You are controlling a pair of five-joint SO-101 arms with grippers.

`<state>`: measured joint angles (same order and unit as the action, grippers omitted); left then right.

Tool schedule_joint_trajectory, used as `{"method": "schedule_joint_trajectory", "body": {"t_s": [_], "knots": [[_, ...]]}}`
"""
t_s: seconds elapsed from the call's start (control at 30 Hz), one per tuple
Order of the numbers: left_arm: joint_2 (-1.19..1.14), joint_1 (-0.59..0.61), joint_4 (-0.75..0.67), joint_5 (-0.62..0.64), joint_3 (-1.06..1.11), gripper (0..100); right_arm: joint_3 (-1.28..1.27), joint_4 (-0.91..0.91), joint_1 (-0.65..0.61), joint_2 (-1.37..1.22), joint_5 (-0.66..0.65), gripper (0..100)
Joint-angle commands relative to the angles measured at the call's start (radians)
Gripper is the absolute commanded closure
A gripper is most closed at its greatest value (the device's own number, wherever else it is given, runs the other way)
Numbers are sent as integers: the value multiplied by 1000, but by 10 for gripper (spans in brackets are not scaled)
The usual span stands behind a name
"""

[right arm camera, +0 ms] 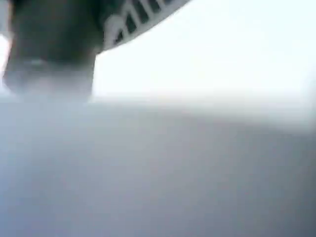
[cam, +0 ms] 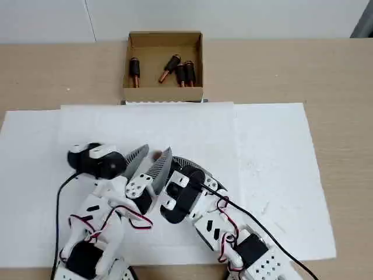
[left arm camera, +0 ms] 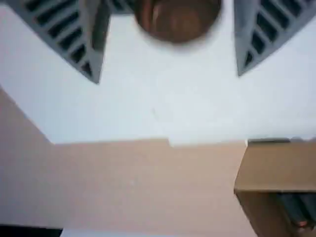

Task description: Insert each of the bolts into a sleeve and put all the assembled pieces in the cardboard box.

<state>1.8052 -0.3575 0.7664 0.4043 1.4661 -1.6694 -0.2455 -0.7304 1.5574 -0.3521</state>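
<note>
A brown, copper-coloured piece [cam: 156,155] is held above the white paper between the two grey fingers of my left gripper [cam: 152,157]. In the left wrist view the same round brown piece [left arm camera: 177,19] sits between the spread fingers [left arm camera: 74,39], with a gap on each side, so the gripper is open. The right arm's black wrist [cam: 182,195] is pressed close against the left gripper's right side. The cardboard box [cam: 163,93] stands at the table's far side and holds several assembled black-and-copper pieces [cam: 182,71]. Its corner [left arm camera: 276,168] shows ahead of the left gripper.
A large white paper sheet [cam: 268,175] covers the wooden table [cam: 326,76] from the box to the front edge. Red and black cables [cam: 233,210] trail from both arms near the front. A pale blurred surface [right arm camera: 158,173] lies very close to the right wrist camera.
</note>
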Motion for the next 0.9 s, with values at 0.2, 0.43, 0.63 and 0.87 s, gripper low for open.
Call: {"method": "schedule_joint_trajectory", "body": {"t_s": [0.2, 0.43, 0.63, 0.87], "knots": [[11, 8, 43, -9, -81, 833, 8, 25, 22, 12, -8, 996], [11, 117, 46, -12, -153, 1000, 9, 18, 24, 12, -6, 996], [11, 150, 49, -52, -107, 994, 8, 13, 93, 10, -3, 996], [11, 218, 44, -259, 36, 994, 58, -119, 278, 10, 161, 996]]}}
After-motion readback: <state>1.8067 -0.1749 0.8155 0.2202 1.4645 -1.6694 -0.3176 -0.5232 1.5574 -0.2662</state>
